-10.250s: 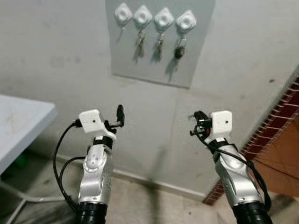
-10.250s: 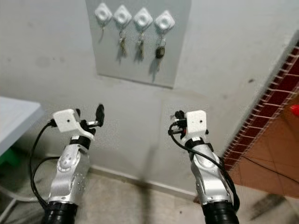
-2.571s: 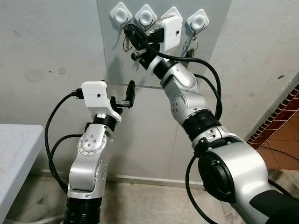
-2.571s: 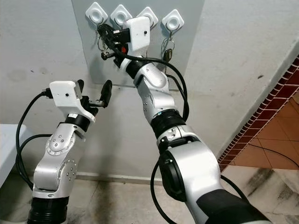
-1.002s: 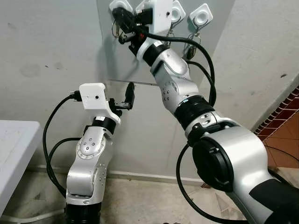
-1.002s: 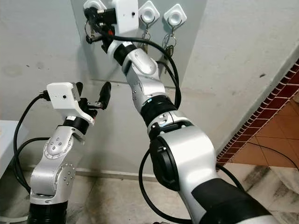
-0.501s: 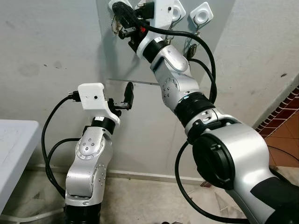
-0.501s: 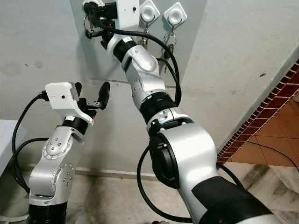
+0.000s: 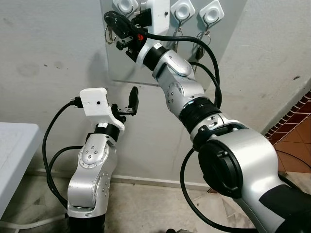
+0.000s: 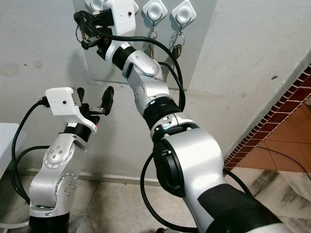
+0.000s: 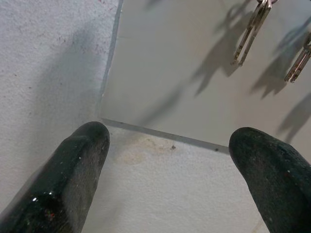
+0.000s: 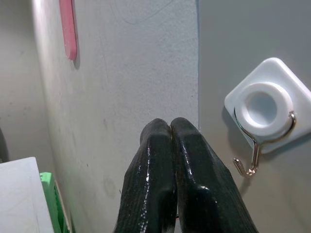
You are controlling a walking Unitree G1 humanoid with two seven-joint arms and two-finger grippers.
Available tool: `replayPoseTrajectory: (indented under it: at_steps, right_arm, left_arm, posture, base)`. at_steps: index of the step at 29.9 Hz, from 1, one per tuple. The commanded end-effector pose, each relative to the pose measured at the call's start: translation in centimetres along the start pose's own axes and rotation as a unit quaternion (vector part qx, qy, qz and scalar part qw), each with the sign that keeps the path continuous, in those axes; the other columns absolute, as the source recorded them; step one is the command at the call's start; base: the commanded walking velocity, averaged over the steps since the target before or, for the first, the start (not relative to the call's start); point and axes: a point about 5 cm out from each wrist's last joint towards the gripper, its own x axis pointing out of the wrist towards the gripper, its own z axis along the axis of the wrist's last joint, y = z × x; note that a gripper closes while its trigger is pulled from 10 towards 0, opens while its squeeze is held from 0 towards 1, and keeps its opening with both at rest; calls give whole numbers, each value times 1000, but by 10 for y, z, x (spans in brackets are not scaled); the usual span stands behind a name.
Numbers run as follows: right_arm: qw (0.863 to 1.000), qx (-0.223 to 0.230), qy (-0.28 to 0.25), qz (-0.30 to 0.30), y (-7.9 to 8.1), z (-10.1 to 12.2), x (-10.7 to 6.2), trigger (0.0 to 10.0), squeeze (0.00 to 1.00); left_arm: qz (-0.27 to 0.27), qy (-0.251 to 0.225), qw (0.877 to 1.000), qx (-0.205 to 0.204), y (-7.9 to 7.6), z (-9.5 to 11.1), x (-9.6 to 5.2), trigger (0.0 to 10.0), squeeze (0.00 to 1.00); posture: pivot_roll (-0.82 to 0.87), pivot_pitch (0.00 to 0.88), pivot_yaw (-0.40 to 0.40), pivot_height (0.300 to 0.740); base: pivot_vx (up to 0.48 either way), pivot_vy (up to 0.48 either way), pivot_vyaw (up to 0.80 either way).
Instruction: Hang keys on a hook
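Observation:
A grey board (image 9: 116,63) on the wall carries a row of white hooks. My right gripper (image 9: 113,22) is raised to the board's upper left corner, just left of the leftmost hook (image 9: 124,6), and is shut on a key ring (image 9: 108,34) that dangles under its fingers. The right wrist view has the pressed-together fingers (image 12: 170,124) beside an empty metal hook (image 12: 265,116). Two other key sets (image 9: 204,41) hang from the right-hand hooks. Lower down, my left gripper (image 9: 132,99) is open in front of the wall, its fingers (image 11: 73,165) wide apart and empty.
A white table (image 9: 14,145) stands at the left. Red brick tiling (image 9: 296,116) runs along the right wall edge, with tiled floor below. My right wrist camera housing (image 9: 156,12) covers the second hook. A pink strip (image 12: 68,29) is on the wall.
My right gripper has risen and swung left, from low on the right below the board to the board's left edge. The left arm has also moved and is a little higher.

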Motion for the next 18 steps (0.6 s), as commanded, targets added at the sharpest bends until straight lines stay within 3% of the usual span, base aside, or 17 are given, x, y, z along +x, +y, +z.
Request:
replayPoseTrajectory:
  at_steps: [1,9,18]
  right_arm:
    - [1000,-3,-7,1,-3,7,1,10000,0]
    - [1000,2,-16,-20,-13,14,-2,10000,0]
    - [1000,9,-19,4,-11,19,1,10000,0]
  left_arm:
    - [0,-4,1000,-3,-2,3,-2,10000,0]
    - [-6,-2,1000,-6,-5,2,0,10000,0]
    - [-3,-2,1000,-8,-5,3,-1,10000,0]
  posture:
    - [90,99,-96,740]
    - [84,99,-93,740]
    - [91,92,-98,740]
  base:
    - [0,0,0]
    - [0,0,0]
    - [0,0,0]
